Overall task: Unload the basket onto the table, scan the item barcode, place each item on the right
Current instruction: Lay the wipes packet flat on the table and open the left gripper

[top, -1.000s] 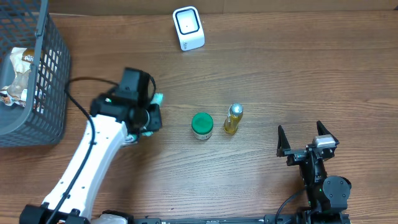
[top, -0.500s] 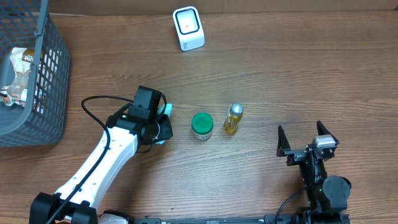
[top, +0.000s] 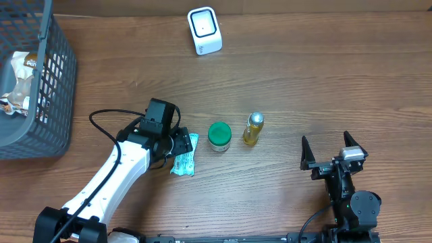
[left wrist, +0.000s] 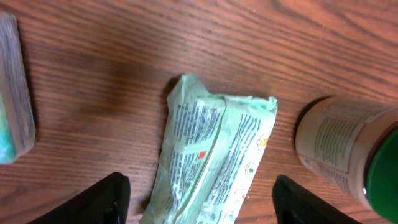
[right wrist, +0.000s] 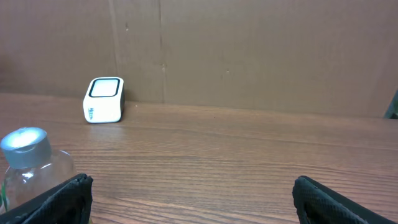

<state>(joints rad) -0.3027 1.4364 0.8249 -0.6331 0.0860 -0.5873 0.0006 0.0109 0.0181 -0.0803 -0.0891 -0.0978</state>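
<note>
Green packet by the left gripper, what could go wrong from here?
The packet lies flat and crumpled between the fingers of the open left gripper; a grasp may catch only a fold and slip. The green-lidded jar stands close beside it, so a sweep could knock it. No barcode shows clearly, so it may face away from the scanner.

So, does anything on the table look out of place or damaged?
Only the green packet: it lies crumpled and askew on the table by the open left tool, close to the green-lidded jar. Nothing looks spilled.
</note>
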